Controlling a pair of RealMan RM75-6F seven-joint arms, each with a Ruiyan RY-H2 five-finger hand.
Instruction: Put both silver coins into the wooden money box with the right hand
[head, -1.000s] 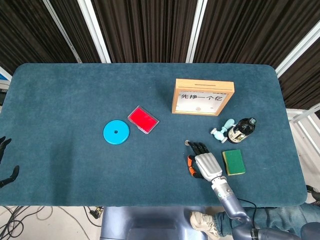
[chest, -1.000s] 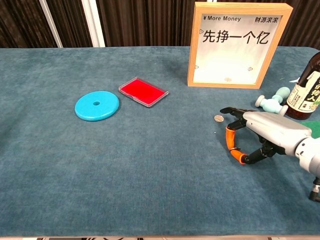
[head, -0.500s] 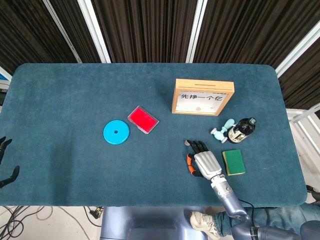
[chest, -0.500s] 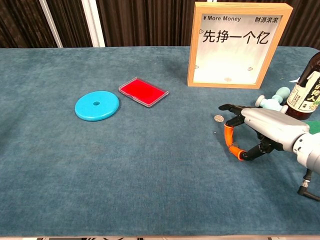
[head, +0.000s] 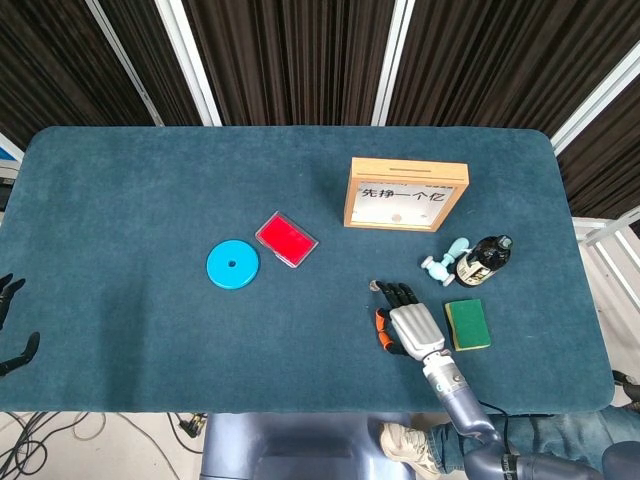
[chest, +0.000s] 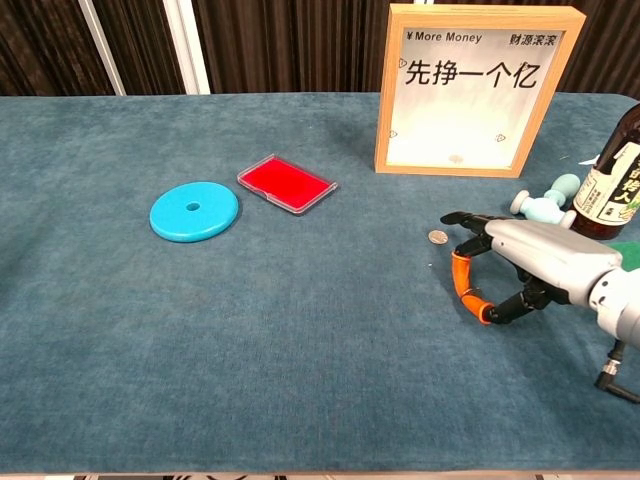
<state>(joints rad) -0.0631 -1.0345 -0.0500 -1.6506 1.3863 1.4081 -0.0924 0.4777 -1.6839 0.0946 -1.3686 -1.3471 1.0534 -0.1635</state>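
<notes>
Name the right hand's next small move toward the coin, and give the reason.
Probably ease the right hand slightly forward and down so its fingertips reach the silver coin. The coin lies flat on the table just beyond those fingertips, not yet pinched, and the hand holds nothing.

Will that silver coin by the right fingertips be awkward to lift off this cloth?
Probably. The coin lies flat on the napped table cloth, leaving little edge to pinch. It looks small beside the right hand, so it may slip. If tipped on edge, it could roll.
</notes>
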